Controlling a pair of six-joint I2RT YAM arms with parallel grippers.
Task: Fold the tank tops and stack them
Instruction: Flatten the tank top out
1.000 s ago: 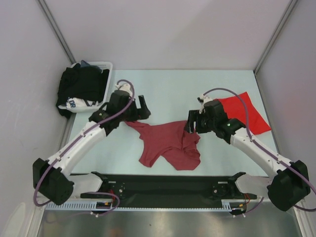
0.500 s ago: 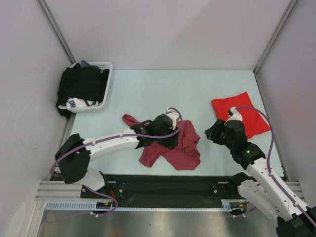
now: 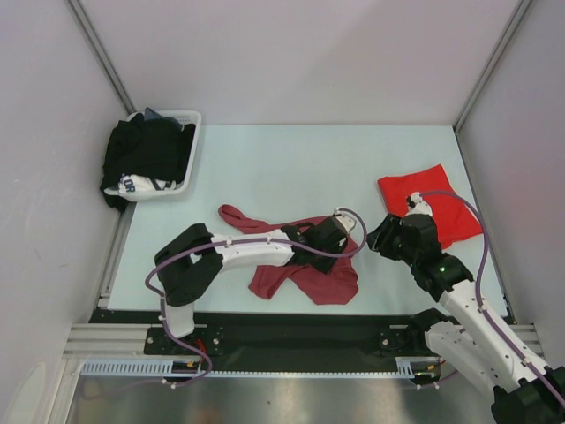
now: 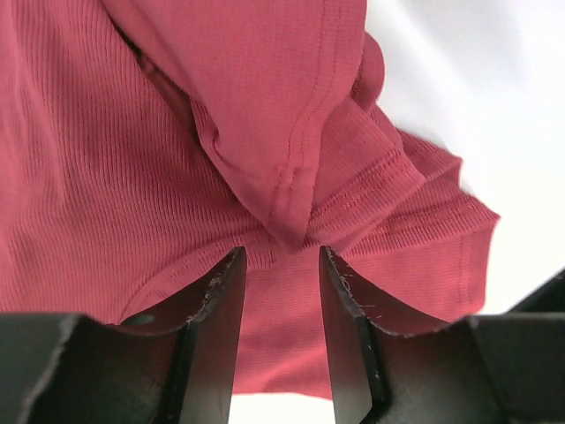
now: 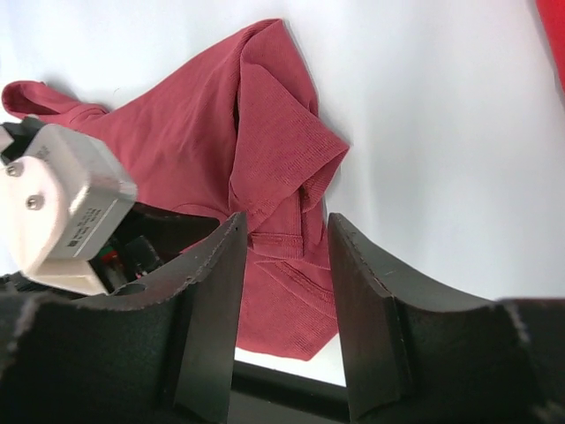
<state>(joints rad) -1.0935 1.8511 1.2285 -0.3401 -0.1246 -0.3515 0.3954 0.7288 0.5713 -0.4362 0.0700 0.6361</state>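
From the top, the maroon top (image 3: pixel 309 284) lies crumpled mid-table (image 3: pixel 291 168) by the near edge, the red top (image 3: pixel 441 199) sits folded near the right edge, and the only writing is what looks like "OR" on the white cloth (image 3: pixel 132 185) in the far-left-corner basket (image 3: pixel 190 150). Left wrist: the left gripper (image 4: pixel 281 256) has its jaws part-open just off a hem fold, clamping nothing; it's thin, ribbed, floppy stuff, so I'd pinch a hem or strap. Right wrist: the right gripper (image 5: pixel 284 225) is open and empty beside it.
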